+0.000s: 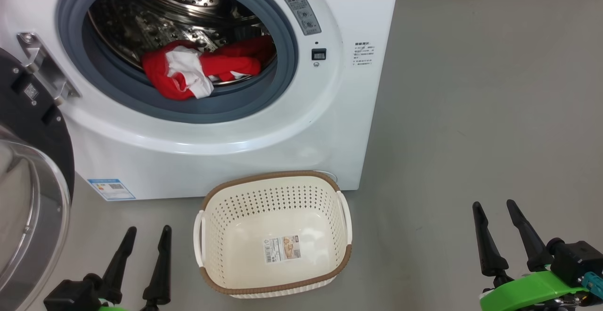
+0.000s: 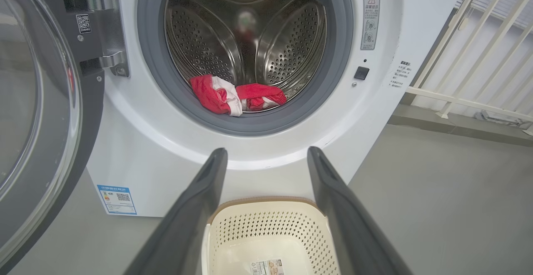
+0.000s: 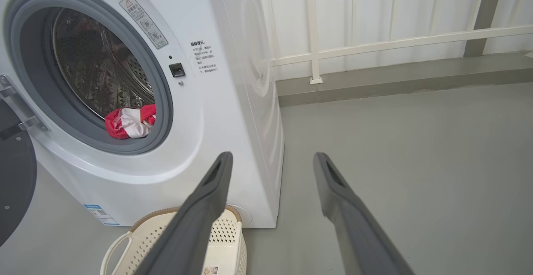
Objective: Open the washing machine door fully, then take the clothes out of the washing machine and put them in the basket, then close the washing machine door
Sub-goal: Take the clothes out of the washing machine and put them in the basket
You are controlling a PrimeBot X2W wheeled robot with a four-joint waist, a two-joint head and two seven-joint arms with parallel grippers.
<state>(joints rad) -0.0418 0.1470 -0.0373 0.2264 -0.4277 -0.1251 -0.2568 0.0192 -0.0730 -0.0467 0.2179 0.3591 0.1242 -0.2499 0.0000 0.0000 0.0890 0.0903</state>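
The white washing machine (image 1: 226, 151) stands ahead with its black washing machine door (image 1: 28, 198) swung wide to the left. Red and white clothes (image 1: 198, 68) lie at the drum's front lip, also seen as clothes (image 2: 237, 98) and clothes (image 3: 129, 121). On the floor before the machine sits the cream basket (image 1: 273, 273) with nothing in it but its sticker. My left gripper (image 1: 147, 233) hangs open at the lower left, beside the basket. Over bare floor at the lower right, my right gripper (image 1: 494, 206) is open too. Both hold nothing.
Grey floor (image 1: 471, 113) stretches to the right of the machine. A white railing (image 3: 374, 46) and a low step run behind it. The open door (image 2: 37, 112) takes up the space at the left.
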